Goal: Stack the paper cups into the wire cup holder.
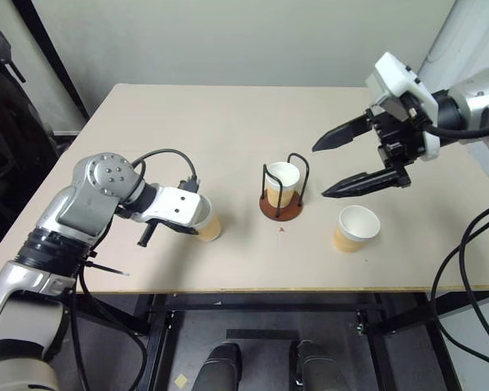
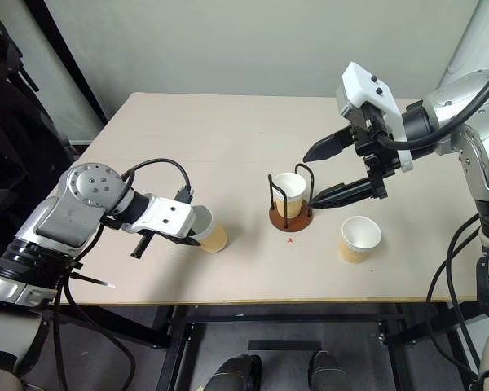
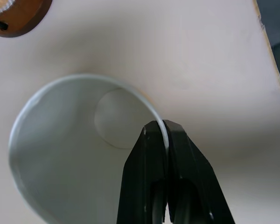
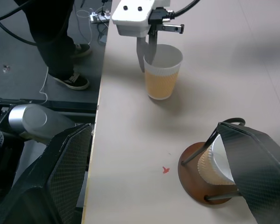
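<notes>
Standing upright left of the wire cup holder [image 1: 282, 204] (one cup already seated inside), a paper cup [image 1: 205, 220] is pinched at its rim by the left hand [image 3: 166, 140]; the right hand [image 1: 339, 167] is held open above the holder.

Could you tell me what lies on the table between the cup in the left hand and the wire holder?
Nothing: in the left eye view, bare table separates the cup from the holder.

The pale beige rectangular table [image 1: 228, 130] carried a round reddish-brown wooden holder with black wire arches [image 1: 282, 210] mid-surface. A tan paper cup [image 1: 356, 228] stood to its right, another [image 1: 207, 222] to its left, plus a tiny red mark [image 1: 283, 230].
</notes>
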### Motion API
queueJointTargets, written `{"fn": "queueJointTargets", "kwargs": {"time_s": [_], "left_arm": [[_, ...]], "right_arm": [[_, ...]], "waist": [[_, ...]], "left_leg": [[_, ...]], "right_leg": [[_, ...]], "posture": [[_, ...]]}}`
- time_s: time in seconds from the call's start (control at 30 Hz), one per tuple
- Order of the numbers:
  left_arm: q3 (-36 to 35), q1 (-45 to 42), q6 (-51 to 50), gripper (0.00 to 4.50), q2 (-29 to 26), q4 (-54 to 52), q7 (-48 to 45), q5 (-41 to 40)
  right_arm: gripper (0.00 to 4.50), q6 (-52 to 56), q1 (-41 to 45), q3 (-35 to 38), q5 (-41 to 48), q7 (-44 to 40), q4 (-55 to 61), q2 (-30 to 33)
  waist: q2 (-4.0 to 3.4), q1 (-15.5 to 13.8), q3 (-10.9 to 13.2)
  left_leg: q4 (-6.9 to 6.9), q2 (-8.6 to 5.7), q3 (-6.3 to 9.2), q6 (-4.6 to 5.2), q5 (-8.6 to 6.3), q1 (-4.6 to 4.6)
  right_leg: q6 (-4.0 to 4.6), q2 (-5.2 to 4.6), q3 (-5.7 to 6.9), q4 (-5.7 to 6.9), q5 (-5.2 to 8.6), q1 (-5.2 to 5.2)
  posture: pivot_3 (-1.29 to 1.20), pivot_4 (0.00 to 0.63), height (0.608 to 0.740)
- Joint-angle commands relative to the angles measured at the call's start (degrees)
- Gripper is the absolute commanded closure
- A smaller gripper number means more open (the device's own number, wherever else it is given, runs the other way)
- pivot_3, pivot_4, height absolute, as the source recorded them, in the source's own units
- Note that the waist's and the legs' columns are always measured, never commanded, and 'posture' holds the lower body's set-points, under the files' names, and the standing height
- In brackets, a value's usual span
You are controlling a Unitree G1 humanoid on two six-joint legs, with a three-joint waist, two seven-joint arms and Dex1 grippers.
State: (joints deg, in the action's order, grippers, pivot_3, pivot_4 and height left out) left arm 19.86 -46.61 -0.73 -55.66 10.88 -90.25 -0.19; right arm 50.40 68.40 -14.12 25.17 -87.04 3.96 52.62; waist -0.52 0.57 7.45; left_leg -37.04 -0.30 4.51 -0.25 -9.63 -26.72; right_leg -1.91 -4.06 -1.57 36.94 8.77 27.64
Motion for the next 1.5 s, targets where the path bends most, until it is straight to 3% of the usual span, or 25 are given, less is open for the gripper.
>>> {"fn": "queueJointTargets", "kwargs": {"time_s": [0.03,0.2,0.33,0.8,1.1,1.5], "left_arm": [[-1.53,-4.76,-5.84,4.45,-3.09,-3.14,-2.25,-7.66],[-1.47,-12.81,-12.49,4.45,-4.38,-0.84,-2.25,-16.37],[-0.2,-21.19,-12.86,4.45,-2.78,5.4,-2.25,-17.99],[13.47,-42.32,-4.45,4.45,7.84,28.63,-2.25,-22.18],[21.74,-49.68,5.85,4.45,15.03,40.18,-2.25,-22.38],[24.26,-52.8,14.31,4.45,23.41,50.26,-2.25,-20.32]], "right_arm": [[0.0,-2.21,1.41,1.66,-0.56,-0.16,-3.32,0.27],[0.0,-7.1,3.02,-0.01,-4.08,-0.41,-10.8,-0.97],[0.0,-9.52,3.25,-0.16,-5.85,-0.63,-14.22,-1.99],[0.0,-5.9,-1.46,3.71,-3.83,3.31,-5.64,-1.67],[0.0,1.56,-5.68,7.23,-1.98,11.3,3.8,-0.27],[0.0,11.69,-11.71,14.44,4.47,22.9,16.79,0.83]], "waist": [[0.01,-0.03,-0.01],[0.01,-0.25,-0.01],[0.01,-0.31,0.0],[0.0,-0.64,0.01],[-0.08,-1.02,0.06],[-0.08,-1.46,0.07]], "left_leg": [[0.0,0.0,0.01,0.01,0.01,-0.01],[-0.04,-0.02,0.01,0.07,0.04,-0.03],[-0.04,-0.03,0.02,0.07,0.04,-0.06],[-0.09,-0.11,-0.01,0.23,-0.07,-0.38],[-0.35,-0.13,-0.09,0.5,-0.24,-0.73],[-1.63,-0.52,-0.38,1.08,-0.74,-1.32]], "right_leg": [[-0.01,0.0,0.02,0.0,0.0,0.0],[-0.04,-0.04,0.0,-0.01,-0.03,-0.01],[-0.04,-0.06,0.01,-0.02,-0.03,-0.01],[-0.69,-0.21,0.05,-0.3,-0.02,0.04],[-1.31,-0.2,0.05,-0.95,-0.33,-0.02],[-1.99,-0.19,-0.07,-1.02,-0.58,-0.02]], "posture": [[0.0,0.15,0.74],[0.0,0.15,0.74],[0.0,0.15,0.74],[0.0,0.15,0.74],[0.0,0.15,0.74],[0.0,0.15,0.74]]}}
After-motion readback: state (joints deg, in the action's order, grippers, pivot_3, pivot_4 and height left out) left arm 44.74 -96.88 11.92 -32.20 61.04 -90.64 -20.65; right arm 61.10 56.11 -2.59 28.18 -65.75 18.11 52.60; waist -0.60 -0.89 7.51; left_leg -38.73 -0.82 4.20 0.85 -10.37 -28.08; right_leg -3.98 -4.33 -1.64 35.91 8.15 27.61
